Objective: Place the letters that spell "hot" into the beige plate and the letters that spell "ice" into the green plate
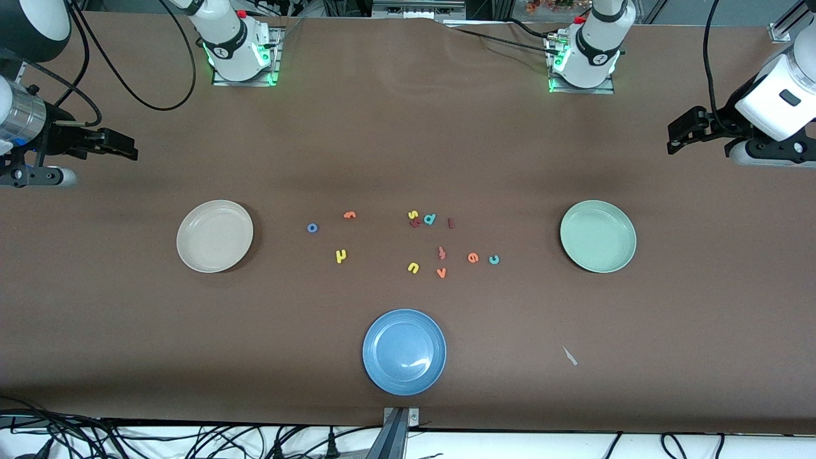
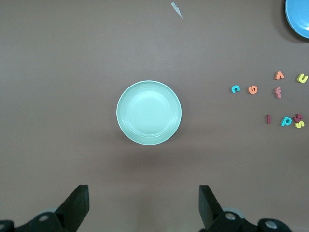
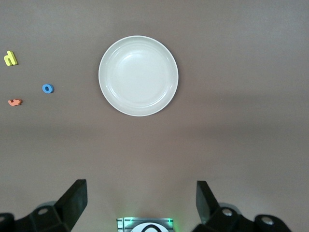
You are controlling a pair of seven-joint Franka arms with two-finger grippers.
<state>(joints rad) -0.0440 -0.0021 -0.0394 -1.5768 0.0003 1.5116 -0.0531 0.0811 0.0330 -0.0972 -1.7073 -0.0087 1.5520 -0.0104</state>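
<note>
The beige plate [image 1: 215, 236] [image 3: 138, 76] lies toward the right arm's end, the green plate [image 1: 598, 236] [image 2: 148, 112] toward the left arm's end. Between them lie the blue o [image 1: 312, 227] [image 3: 47, 88], orange t [image 1: 349, 215], yellow h [image 1: 341, 256], maroon i [image 1: 451, 223] [image 2: 268, 119], orange e [image 1: 472, 257] and teal c [image 1: 494, 259]. My right gripper [image 1: 131, 148] [image 3: 141, 191] hangs open and empty over the table's edge at its own end. My left gripper [image 1: 672, 137] [image 2: 144, 193] hangs open and empty at the left arm's end.
A blue plate [image 1: 404, 351] sits nearer the front camera than the letters. Mixed in are a yellow s [image 1: 412, 215], teal d-like letter [image 1: 429, 218], reddish hooked letter [image 1: 441, 253], yellow u [image 1: 413, 268] and orange v [image 1: 441, 273]. A pale scrap [image 1: 569, 356] lies near the front edge.
</note>
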